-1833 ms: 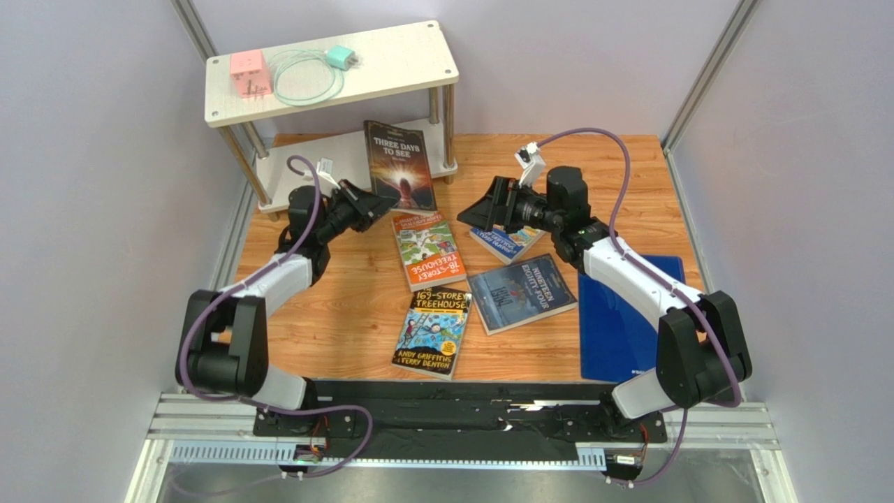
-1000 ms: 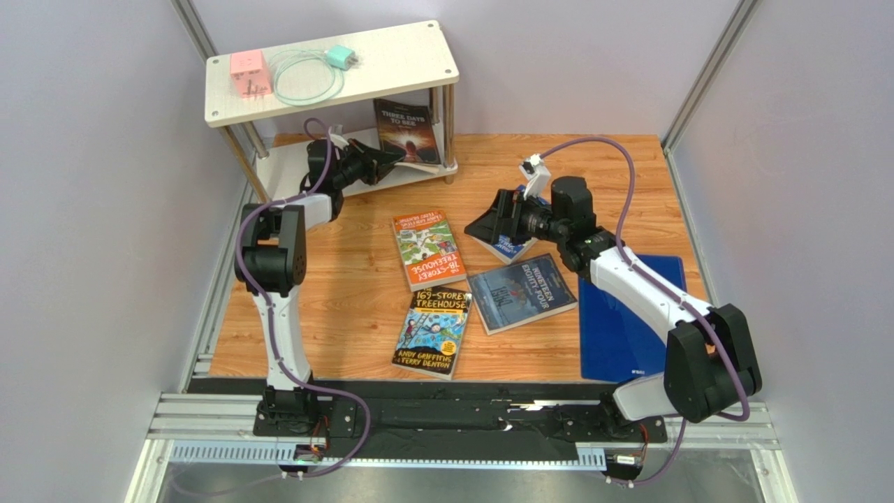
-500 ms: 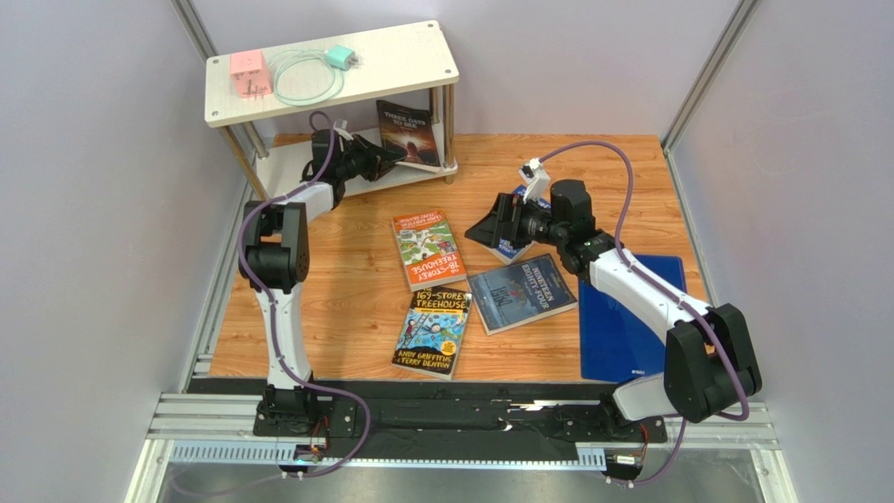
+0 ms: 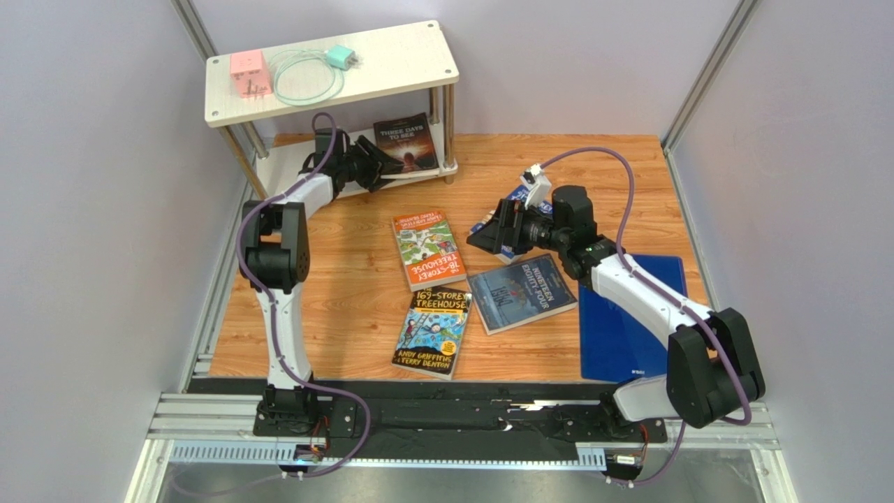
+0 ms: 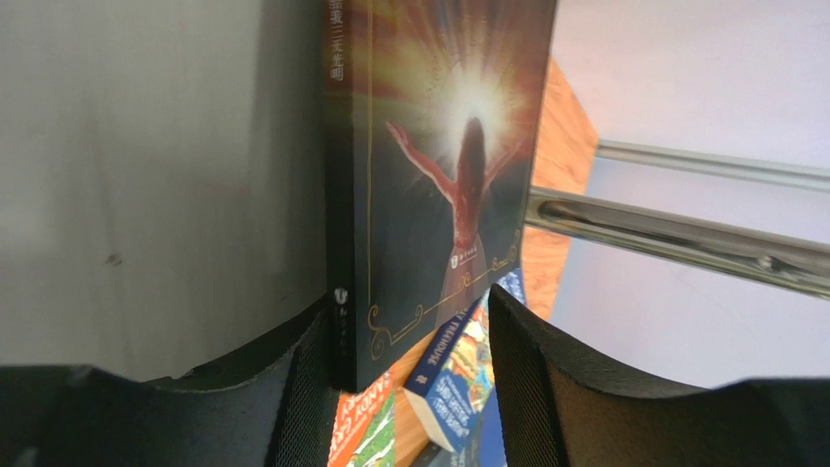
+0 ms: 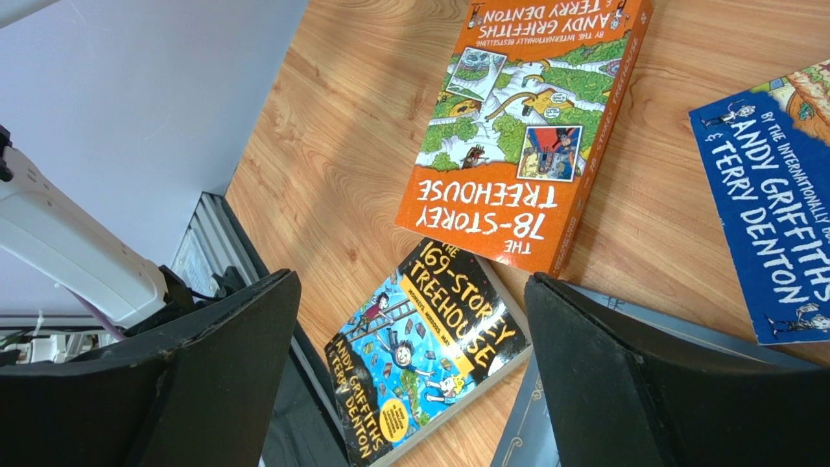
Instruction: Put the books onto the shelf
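The shelf stands at the far left of the table and holds things on both boards. The top board carries one pink block and one teal plug with a looped pale cable. The lower board has one dark brown book at its right end, cover up. Four more books lie flat on the wood: an orange-green book, a yellow-black book nearer, a slate blue book to their right, and a bright blue book largely hidden under the right arm from above. That makes five books, plus one plain blue sheet at the right edge. The left gripper reaches to the brown book's near edge. Only its wrist view shows the jaws parted, one pad beside the spine and the other clear of the cover, gripping nothing. The right gripper hovers over the table, spread wide and empty. Its wrist view shows the bright blue cover's lettering.
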